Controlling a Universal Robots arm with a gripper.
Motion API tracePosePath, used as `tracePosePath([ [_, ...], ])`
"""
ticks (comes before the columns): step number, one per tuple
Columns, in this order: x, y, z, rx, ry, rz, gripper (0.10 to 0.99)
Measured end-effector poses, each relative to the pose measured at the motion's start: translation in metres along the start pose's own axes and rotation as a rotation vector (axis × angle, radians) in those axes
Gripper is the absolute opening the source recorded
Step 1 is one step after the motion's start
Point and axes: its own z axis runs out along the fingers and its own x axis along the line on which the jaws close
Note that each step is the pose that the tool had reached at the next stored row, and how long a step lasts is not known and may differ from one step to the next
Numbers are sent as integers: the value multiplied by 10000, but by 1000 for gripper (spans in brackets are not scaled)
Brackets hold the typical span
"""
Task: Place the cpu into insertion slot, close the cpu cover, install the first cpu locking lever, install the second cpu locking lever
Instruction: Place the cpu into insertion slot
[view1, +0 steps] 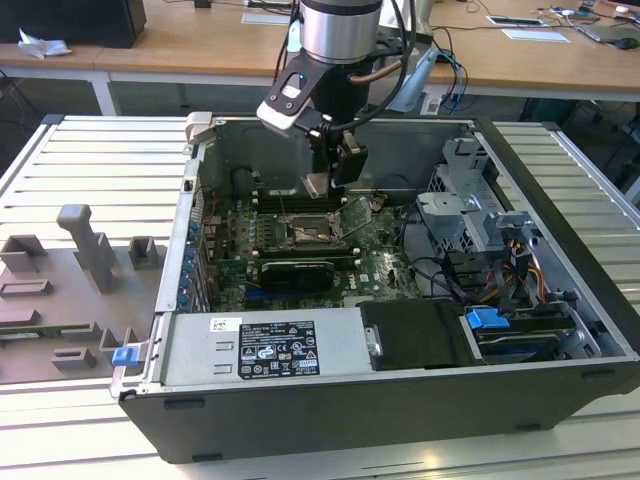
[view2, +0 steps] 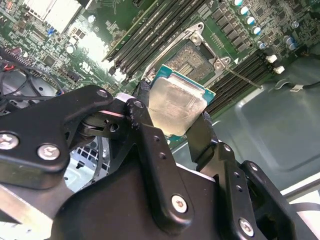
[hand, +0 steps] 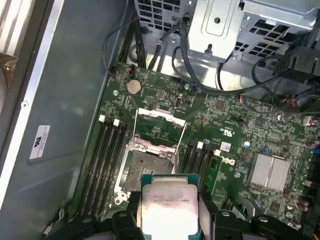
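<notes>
Black fingers (view2: 150, 145) of the pincer (view2: 172, 114) sit closest to the lens in both wrist views, clenched on two opposite edges of the cpu (view2: 176, 100), whose pale metal top faces the cameras. Reading the exterior view as a clock face, the cpu hangs in the air at 12 o'clock of the insertion slot (view1: 308, 236), raised clear of the green board (view1: 385, 262). The slot lies bare, its dark centre exposed. The cpu cover (view1: 357, 212) stands hinged up and tilted at 2 o'clock of the slot, so the socket is uncovered. Memory slots (view1: 281, 199) run at 11 o'clock of the slot, and a long black card (view1: 295, 272) lies at 6 o'clock. The open computer case (view1: 330, 420) rests on the slatted bench (view1: 90, 160).
</notes>
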Motion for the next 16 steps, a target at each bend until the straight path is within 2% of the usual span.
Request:
tracePosePath([
  [7, -2, -3, 48, 125, 31, 13, 541],
  [16, -2, -3, 68, 159, 45, 16, 541],
])
